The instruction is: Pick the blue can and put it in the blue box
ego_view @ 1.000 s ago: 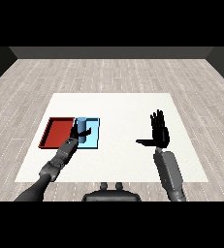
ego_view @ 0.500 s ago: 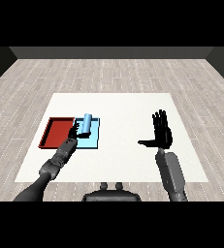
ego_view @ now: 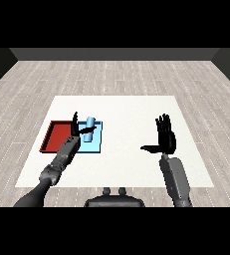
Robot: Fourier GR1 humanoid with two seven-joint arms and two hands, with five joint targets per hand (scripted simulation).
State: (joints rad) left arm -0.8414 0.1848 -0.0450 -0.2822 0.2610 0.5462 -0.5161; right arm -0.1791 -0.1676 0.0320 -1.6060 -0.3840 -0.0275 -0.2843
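We see a white bench [ego_view: 131, 107] with a red tray [ego_view: 57, 135] and a blue tray [ego_view: 94, 145] lying side by side, touching, near its left part, the red one further left. The can [ego_view: 89, 127], light blue, lies on its side inside the blue tray, in its far half. Our left hand [ego_view: 77, 128] reaches over the seam between the two trays, just beside the can on its left. Its fingers [ego_view: 75, 118] point up and away, straight, while the thumb stretches toward the can; we cannot tell whether the thumb touches the can, but nothing curls round it. Our left forearm [ego_view: 61, 158] crosses the near edge of the trays on its way in from the lower left. Our right hand [ego_view: 165, 138] hangs above bare bench well apart from the trays, palm turned to the left, fingers straight and slightly spread, thumb stuck out sideways, holding nothing. Its forearm [ego_view: 176, 180] rises from the lower right.
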